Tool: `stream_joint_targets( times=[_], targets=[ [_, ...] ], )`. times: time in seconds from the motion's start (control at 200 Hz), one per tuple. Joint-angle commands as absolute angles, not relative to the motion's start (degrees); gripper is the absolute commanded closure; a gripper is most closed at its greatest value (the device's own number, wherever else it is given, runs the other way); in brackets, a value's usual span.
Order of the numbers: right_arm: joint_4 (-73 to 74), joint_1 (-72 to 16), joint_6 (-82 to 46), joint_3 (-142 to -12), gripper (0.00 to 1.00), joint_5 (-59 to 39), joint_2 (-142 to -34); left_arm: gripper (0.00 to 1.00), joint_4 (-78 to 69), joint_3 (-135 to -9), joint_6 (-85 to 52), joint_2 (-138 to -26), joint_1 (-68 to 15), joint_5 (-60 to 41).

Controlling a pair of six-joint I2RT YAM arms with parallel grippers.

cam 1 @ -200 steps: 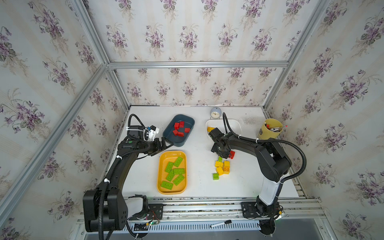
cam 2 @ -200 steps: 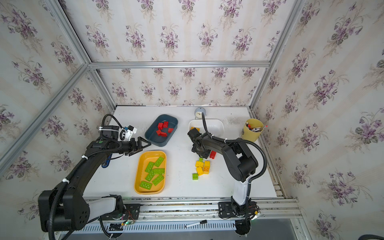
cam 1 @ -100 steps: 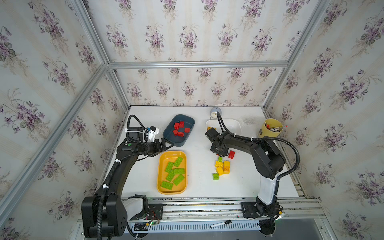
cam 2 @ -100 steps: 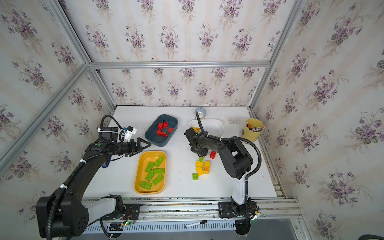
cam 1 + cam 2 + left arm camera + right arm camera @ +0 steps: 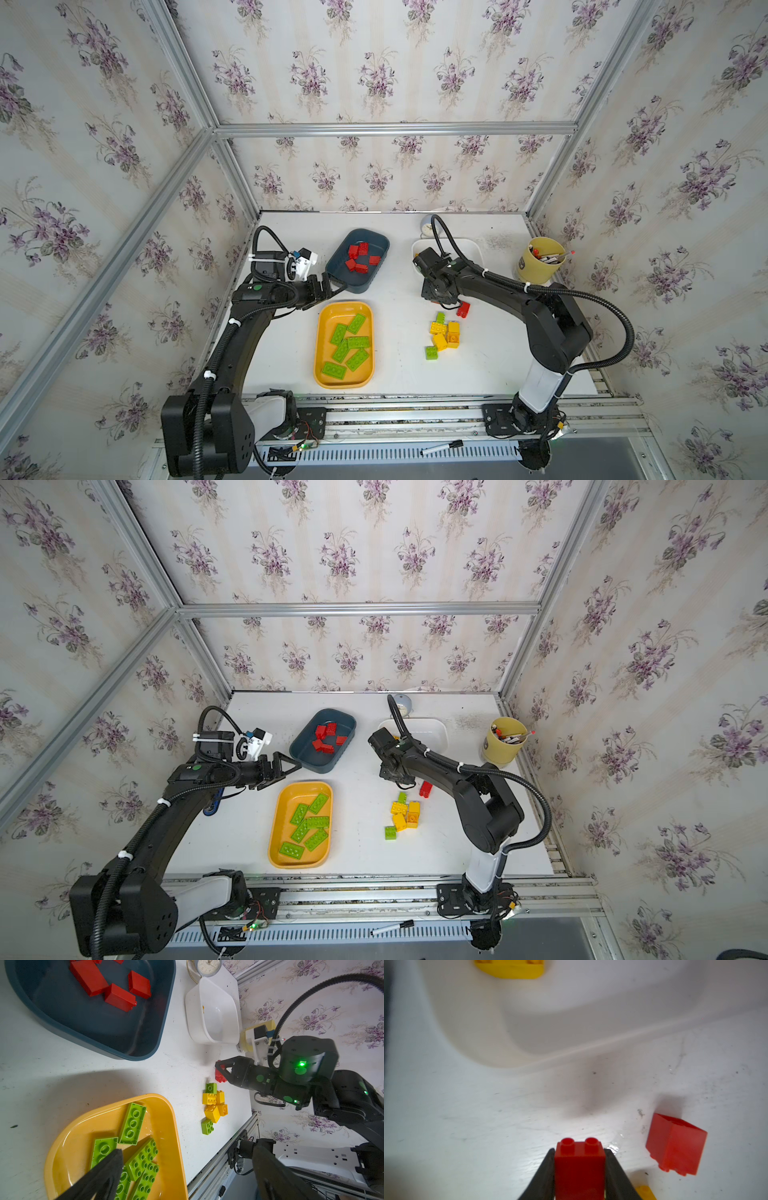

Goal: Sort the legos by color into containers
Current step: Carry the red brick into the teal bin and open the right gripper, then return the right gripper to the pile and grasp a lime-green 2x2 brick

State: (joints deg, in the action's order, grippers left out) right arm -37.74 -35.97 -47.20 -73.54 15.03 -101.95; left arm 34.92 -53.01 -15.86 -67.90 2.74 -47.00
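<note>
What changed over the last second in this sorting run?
The right gripper closed its jaws on a red brick near the white tray; its arm lifted the brick a little. Unchanged: the left gripper stays open beside the dark blue tray, and the loose red brick and the yellow-and-green cluster lie where they were.

Left gripper point(image 5: 293, 766) splayed, right gripper point(image 5: 579, 1153) clamped (low)
</note>
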Motion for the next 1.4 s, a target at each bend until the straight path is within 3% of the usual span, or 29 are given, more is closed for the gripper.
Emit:
stream_joint_targets(
  times=[0.0,0.345,0.57,0.7,0.87,1.069,1.394],
  targets=[
    [-32.31,-37.31,-41.09,-77.16,0.75,8.63,-101.35,0.01,34.10,-54.39,-16.30,-67.68,2.88,-47.94],
    [-21.43,-41.88,-34.20,-96.29,0.76,-2.99,-114.03,0.01,36.42,-58.69,-16.18,-67.41,2.87,-46.55],
    [-24.35,-42.18,-29.36,-111.85,0.74,0.01,-126.46,0.01,37.27,-59.55,-16.08,-67.10,2.92,-45.71],
    [-27.98,-42.11,-26.94,-121.38,0.66,2.07,-133.79,0.01,37.53,-59.85,-16.00,-67.23,2.99,-45.62],
    [-32.70,-41.88,-24.64,-130.16,0.40,3.05,-138.69,0.01,37.79,-60.01,-15.69,-67.32,3.02,-45.49],
    [-35.02,-40.40,-20.97,-124.53,0.30,1.93,-132.17,0.01,38.13,-59.69,-15.21,-67.15,3.21,-45.47],
    [-38.47,-38.02,-27.25,-93.82,0.27,-2.33,-109.18,0.01,38.08,-59.07,-14.35,-68.95,3.17,-45.79]
  ],
)
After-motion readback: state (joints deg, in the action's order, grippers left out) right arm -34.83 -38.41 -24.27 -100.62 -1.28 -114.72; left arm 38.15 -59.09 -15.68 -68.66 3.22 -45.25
